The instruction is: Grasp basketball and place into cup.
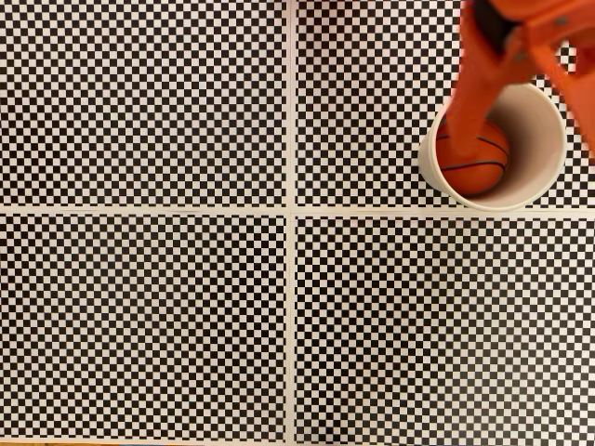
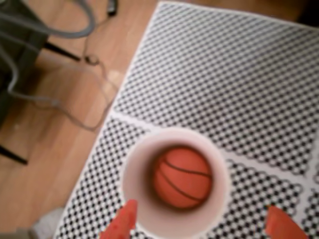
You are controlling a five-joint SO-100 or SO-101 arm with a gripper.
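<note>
Looks like this one's basically done. The small orange basketball with black curved seams (image 2: 182, 177) is sitting down at the bottom of the cream-white paper cup with the rolled rim (image 2: 133, 149), straight below the orange plastic pincer (image 2: 202, 225). In the wrist view the two fingertips (image 2: 124, 221) are spread wide, one on each side of the cup's near rim, with nothing between them, so the ball is released and free.

In the fixed view the pincer (image 1: 507, 116) hangs over the cup (image 1: 548, 177), with one finger crossing in front of the ball (image 1: 479, 165) and hiding a slice of it. I'd guess all that's left is pulling the arm up and away without clipping the rim; the cup looks light and would probably tip easily.

The ball itself looks round and intact, seams curving across the top, well narrower than the cup mouth with a dark gap of shadow around it. The cup stands upright on the black-and-white checkered surface (image 1: 149, 316), right by one of the white dividing strips.
</note>
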